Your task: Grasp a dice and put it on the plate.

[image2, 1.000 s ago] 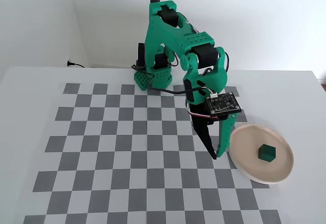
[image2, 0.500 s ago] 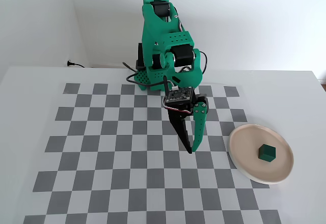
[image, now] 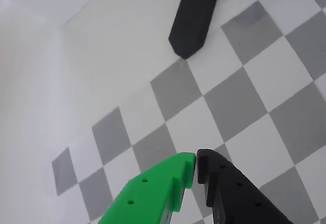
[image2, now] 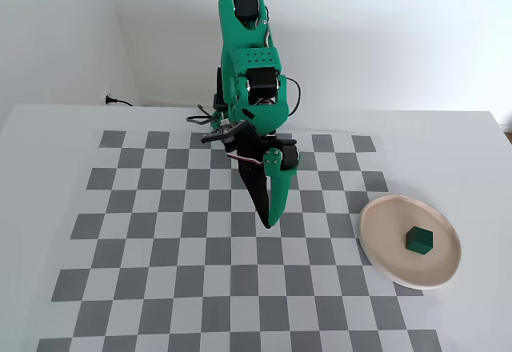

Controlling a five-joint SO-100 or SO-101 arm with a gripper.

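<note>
On the right side of the table in the fixed view, the small dark green cube of a dice (image2: 418, 239) is seen resting inside the round, shallow, pale pinkish-beige plate (image2: 382, 263), slightly right of the plate's middle and clear of its cream rim. That plate is set at the right edge of the grey-and-white checkered mat (image2: 160, 280), partly overlapping its squares, on a white tabletop (image2: 48, 128). Well to the left of the plate, near the centre of the mat, the bright green two-finger gripper (image2: 269, 225) is pointed down at a slant with its tips over the squares; whether they touch the mat cannot be told. Its two fingers, one green and one black, are brought together, and nothing is held between them. From the wrist view the same is shown: the green fingertip (image: 181, 168) and the black fingertip (image: 209, 164) are seen almost meeting, with only a thin slit between them, above grey and white squares. At the far side of the table, the green arm (image2: 248, 56) is mounted upright before a white wall (image2: 400, 32).
</note>
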